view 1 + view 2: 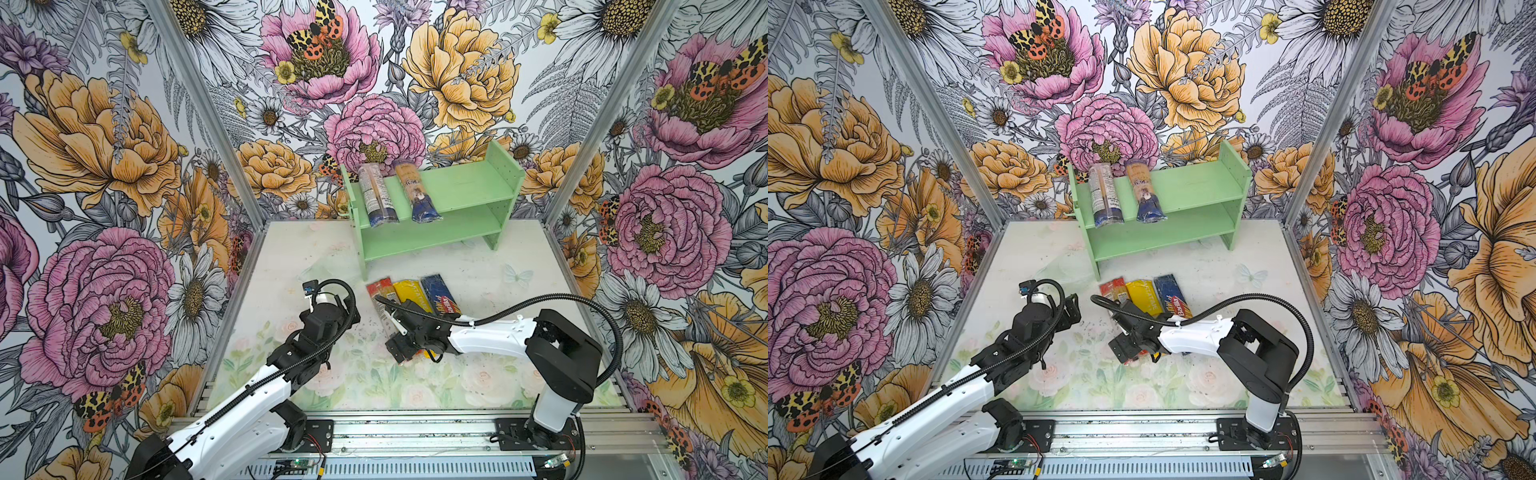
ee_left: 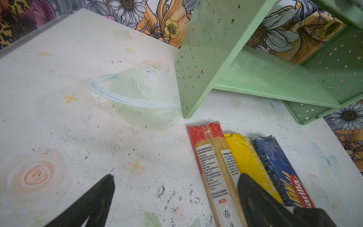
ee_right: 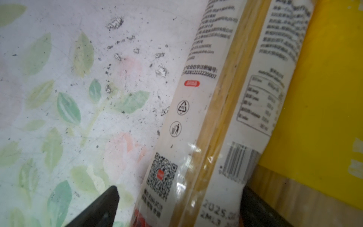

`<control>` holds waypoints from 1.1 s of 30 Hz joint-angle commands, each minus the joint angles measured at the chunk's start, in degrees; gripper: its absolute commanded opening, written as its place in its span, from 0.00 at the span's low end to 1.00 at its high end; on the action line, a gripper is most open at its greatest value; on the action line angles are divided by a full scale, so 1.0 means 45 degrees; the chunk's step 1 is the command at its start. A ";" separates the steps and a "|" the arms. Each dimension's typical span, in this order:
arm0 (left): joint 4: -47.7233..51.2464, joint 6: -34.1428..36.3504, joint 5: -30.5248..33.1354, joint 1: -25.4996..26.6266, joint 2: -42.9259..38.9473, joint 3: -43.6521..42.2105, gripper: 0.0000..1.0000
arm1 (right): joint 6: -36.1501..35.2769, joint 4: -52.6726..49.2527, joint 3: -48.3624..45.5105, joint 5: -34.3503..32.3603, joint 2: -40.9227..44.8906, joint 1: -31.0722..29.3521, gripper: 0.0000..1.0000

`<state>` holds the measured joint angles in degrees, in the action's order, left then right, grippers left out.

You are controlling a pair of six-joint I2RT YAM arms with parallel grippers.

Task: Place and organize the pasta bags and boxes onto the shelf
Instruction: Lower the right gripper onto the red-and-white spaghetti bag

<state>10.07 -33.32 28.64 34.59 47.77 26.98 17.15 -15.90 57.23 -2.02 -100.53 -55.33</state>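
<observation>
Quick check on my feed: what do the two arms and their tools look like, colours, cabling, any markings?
The left arm and right arm share a build: white shell links between black joints, each trailed by a black corrugated cable conduit. The left tool and right tool are matte black, with tapering wedge-shaped fingers. No lettering shows on them.

Both top views are bright, evenly lit from overhead and sharp; the shelf [image 1: 469,191] at 12 o'clock throws only a soft, faint shadow on the table [image 1: 519,266]. The walls [image 1: 83,166] bow toward 9 and 3 o'clock, wide-lens distortion. The left wrist view is slightly hazy. The right wrist view is close and soft: print on the red bag [image 3: 196,98] smears, its film glints, the right fingers [image 3: 98,208] blur.
</observation>
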 commanded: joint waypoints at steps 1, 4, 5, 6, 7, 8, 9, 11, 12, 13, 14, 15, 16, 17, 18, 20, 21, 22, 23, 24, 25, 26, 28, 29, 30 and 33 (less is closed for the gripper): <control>-0.0107 -0.0302 -0.0038 -0.0125 -0.0312 -0.0355 0.99 | 0.0222 0.0495 0.0104 -0.0200 -0.0302 -0.0166 0.95; -0.0161 -0.0403 0.0011 -0.0128 -0.0436 -0.0541 0.99 | 0.0239 0.0561 0.0075 -0.0322 -0.0382 -0.0217 0.95; -0.0186 -0.0408 0.0017 -0.0125 -0.0471 -0.0576 0.99 | 0.0271 0.0549 0.0102 -0.0382 -0.0414 -0.0213 0.95; -0.0176 -0.0393 0.0018 -0.0118 -0.0497 -0.0586 0.99 | 0.0300 0.0577 0.0097 -0.0465 -0.0442 -0.0223 0.95; -0.0186 -0.0406 0.0019 -0.0122 -0.0517 -0.0605 0.99 | 0.0326 0.0576 0.0104 -0.0529 -0.0481 -0.0245 0.94; -0.0167 -0.0389 0.0008 -0.0127 -0.0518 -0.0579 0.99 | 0.0392 0.0565 0.0114 -0.0645 -0.0534 -0.0261 0.94; -0.0166 -0.0369 -0.0005 -0.0113 -0.0531 -0.0586 0.99 | 0.0457 0.0571 0.0131 -0.0739 -0.0564 -0.0275 0.94; -0.0147 -0.0342 0.0002 -0.0155 -0.0537 -0.0573 0.99 | 0.0506 0.0566 0.0143 -0.0904 -0.0657 -0.0301 0.94; -0.0134 -0.0349 0.0015 -0.0157 -0.0537 -0.0586 0.99 | 0.0529 0.0565 0.0155 -0.0964 -0.0700 -0.0335 0.94; -0.0137 -0.0342 0.0010 -0.0147 -0.0555 -0.0603 0.99 | 0.0563 0.0572 0.0153 -0.1013 -0.0752 -0.0330 0.94; -0.0143 -0.0325 0.0012 -0.0157 -0.0547 -0.0636 0.99 | 0.0601 0.0556 0.0182 -0.1131 -0.0817 -0.0356 0.94; -0.0162 -0.0362 0.0019 -0.0152 -0.0593 -0.0680 0.99 | 0.0622 0.0551 0.0194 -0.1199 -0.0876 -0.0358 0.94; -0.0176 -0.0412 0.0039 -0.0150 -0.0628 -0.0773 0.99 | 0.0626 0.0547 0.0211 -0.1229 -0.0921 -0.0361 0.94; -0.0225 -0.0473 0.0011 -0.0147 -0.0668 -0.0845 0.99 | 0.0674 0.0563 0.0211 -0.1269 -0.0926 -0.0385 0.94; -0.0278 -0.0503 -0.0005 -0.0150 -0.0708 -0.0902 0.99 | 0.0701 0.0548 0.0202 -0.1360 -0.0926 -0.0404 0.94; -0.0284 -0.0522 0.0002 -0.0150 -0.0743 -0.0920 0.99 | 0.0772 0.0572 0.0163 -0.1498 -0.0922 -0.0441 0.94; -0.0280 -0.0505 -0.0013 -0.0149 -0.0752 -0.0900 0.99 | 0.0770 0.0565 0.0153 -0.1550 -0.0934 -0.0466 0.94; -0.0269 -0.0520 0.0002 -0.0162 -0.0742 -0.0898 0.99 | 0.0759 0.0550 0.0153 -0.1578 -0.0941 -0.0478 0.94; -0.0276 -0.0525 -0.0006 -0.0164 -0.0732 -0.0898 0.99 | 0.0726 0.0552 0.0153 -0.1599 -0.0958 -0.0480 0.94; -0.0265 -0.0543 -0.0015 -0.0167 -0.0732 -0.0917 0.99 | 0.0731 0.0558 0.0155 -0.1606 -0.0963 -0.0503 0.94; -0.0263 -0.0563 -0.0018 -0.0166 -0.0732 -0.0918 0.99 | 0.0745 0.0547 0.0165 -0.1637 -0.0942 -0.0503 0.93; -0.0263 -0.0581 -0.0036 -0.0177 -0.0732 -0.0918 0.99 | 0.0760 0.0556 0.0153 -0.1676 -0.0943 -0.0517 0.93; -0.0240 -0.0617 -0.0019 -0.0170 -0.0732 -0.0937 0.99 | 0.0755 0.0555 0.0153 -0.1726 -0.0976 -0.0532 0.93; -0.0245 -0.0623 -0.0027 -0.0167 -0.0732 -0.0938 0.99 | 0.0754 0.0554 0.0155 -0.1767 -0.0991 -0.0537 0.91; -0.0230 -0.0628 -0.0013 -0.0175 -0.0732 -0.0937 0.99 | 0.0748 0.0556 0.0160 -0.1776 -0.1014 -0.0570 0.90; -0.0225 -0.0625 0.0000 -0.0167 -0.0732 -0.0937 0.99 | 0.0754 0.0550 0.0190 -0.1766 -0.1019 -0.0562 0.86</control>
<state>10.07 -35.40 28.67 34.26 45.08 23.22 19.84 -13.85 57.23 -9.45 -103.70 -57.21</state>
